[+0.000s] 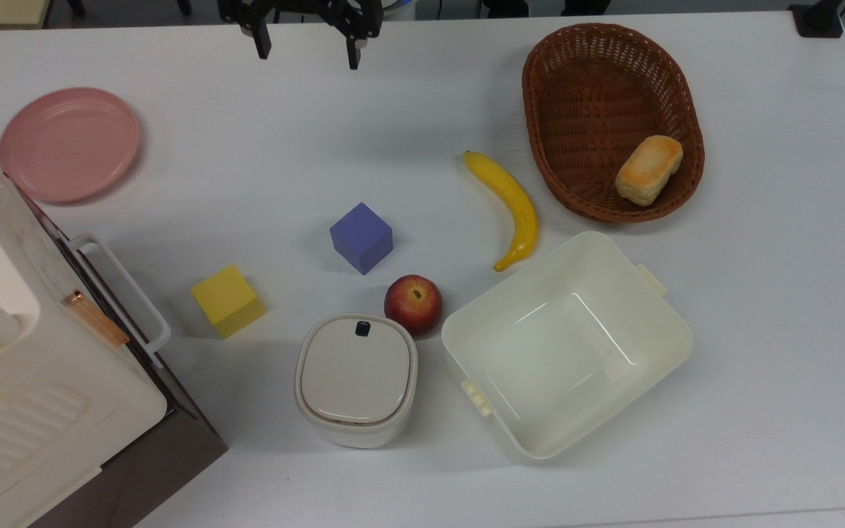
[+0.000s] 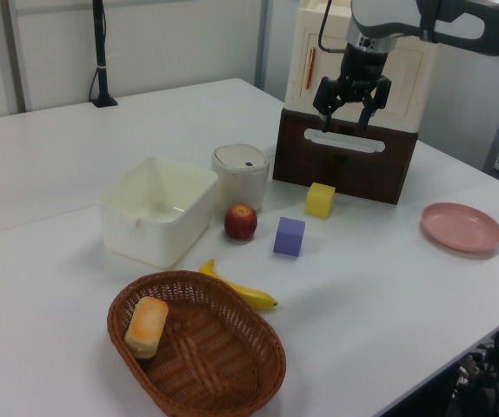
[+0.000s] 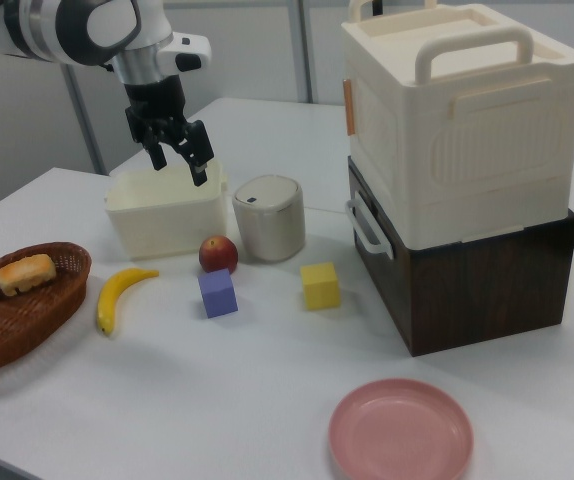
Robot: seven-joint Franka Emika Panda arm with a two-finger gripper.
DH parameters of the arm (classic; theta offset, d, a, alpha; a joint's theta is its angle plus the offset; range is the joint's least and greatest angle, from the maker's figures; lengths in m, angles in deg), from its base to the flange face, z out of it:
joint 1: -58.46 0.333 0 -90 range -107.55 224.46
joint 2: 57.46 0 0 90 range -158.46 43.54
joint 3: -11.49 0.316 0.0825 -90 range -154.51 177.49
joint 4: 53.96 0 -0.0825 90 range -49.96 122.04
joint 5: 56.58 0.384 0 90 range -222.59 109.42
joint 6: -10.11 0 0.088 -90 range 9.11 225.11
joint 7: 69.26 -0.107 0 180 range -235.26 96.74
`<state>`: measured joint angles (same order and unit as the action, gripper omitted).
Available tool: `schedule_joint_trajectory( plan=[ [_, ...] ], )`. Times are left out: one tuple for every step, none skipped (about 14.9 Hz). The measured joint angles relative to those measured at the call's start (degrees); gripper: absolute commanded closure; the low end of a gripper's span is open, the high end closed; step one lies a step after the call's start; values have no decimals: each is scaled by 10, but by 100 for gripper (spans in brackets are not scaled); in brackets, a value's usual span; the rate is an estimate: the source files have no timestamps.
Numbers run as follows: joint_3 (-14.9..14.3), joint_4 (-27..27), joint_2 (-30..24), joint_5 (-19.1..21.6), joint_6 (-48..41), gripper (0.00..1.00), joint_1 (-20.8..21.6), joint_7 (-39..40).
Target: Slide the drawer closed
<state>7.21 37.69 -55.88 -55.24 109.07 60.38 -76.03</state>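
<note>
The drawer (image 1: 145,345) is at the top view's left edge, a dark brown front panel with a white loop handle (image 1: 124,292), under a cream case (image 1: 19,396). Its brown front (image 2: 347,165) looks flush with the cabinet in the left view, and its handle (image 3: 365,226) faces the right view's left. No light wood shows. My gripper (image 1: 306,50) hangs at the top view's upper edge, open and holding nothing, well away from the handle. In the left view the gripper (image 2: 345,109) appears in front of the cream case, above the handle. The gripper (image 3: 179,166) is high over the table in the right view.
A yellow cube (image 1: 228,301) lies just in front of the handle. A purple cube (image 1: 361,237), an apple (image 1: 413,304), a white lidded container (image 1: 356,379), a cream bin (image 1: 565,345) and a banana (image 1: 512,207) fill the middle. A pink plate (image 1: 69,144) and a basket (image 1: 611,117) with bread lie further out.
</note>
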Motion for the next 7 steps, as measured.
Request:
schedule_joint_trajectory(
  plan=[
    [0,0,0,0,0,0,-1,-3],
    [0,0,-1,0,0,0,-1,-4],
    [1,0,-1,0,0,0,-1,-4],
    [1,0,-1,0,0,0,-1,-4],
    [1,0,-1,0,0,0,-1,-4],
    [1,0,-1,0,0,0,-1,-4],
    [2,0,-1,0,0,0,-1,-4]
  ],
)
